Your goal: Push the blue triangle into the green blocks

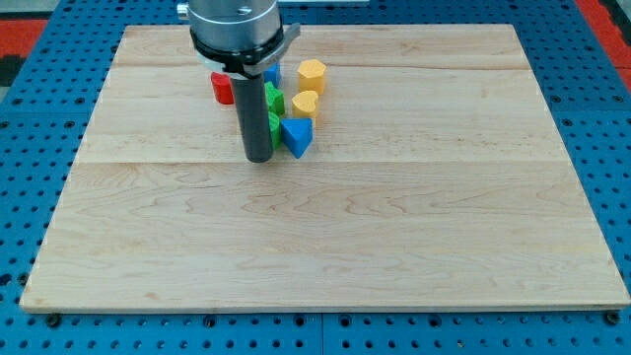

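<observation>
Furthest toward the view's left sits a red block (222,88), partly hidden behind the rod, up and to the left of my tip (259,158). My tip is down on the wooden board (394,247); there is no pincer on this arm, only a straight dark rod, so it cannot open or close and has hold of nothing.

Immediately right of the rod are the green blocks (273,99): one shows at mid-rod height, and a sliver of a second shows lower down, by the tip; their shapes are mostly hidden. Above them a small blue block (272,74) peeks out beside the rod's mount.

The blue triangle (297,136) lies just right of my tip and slightly above it, its left edge apparently touching the lower green block. I judge the task nearly or already met.

Further right stand two yellow blocks, a heart-like one (305,105) just above the triangle and a hexagon-like one (312,75) above that.

The triangle looks small, light, rigid and smooth, so it should slide easily but may spin if struck off-centre. Push on the flat middle of its right-hand face, toward the green, rather than on a corner.
</observation>
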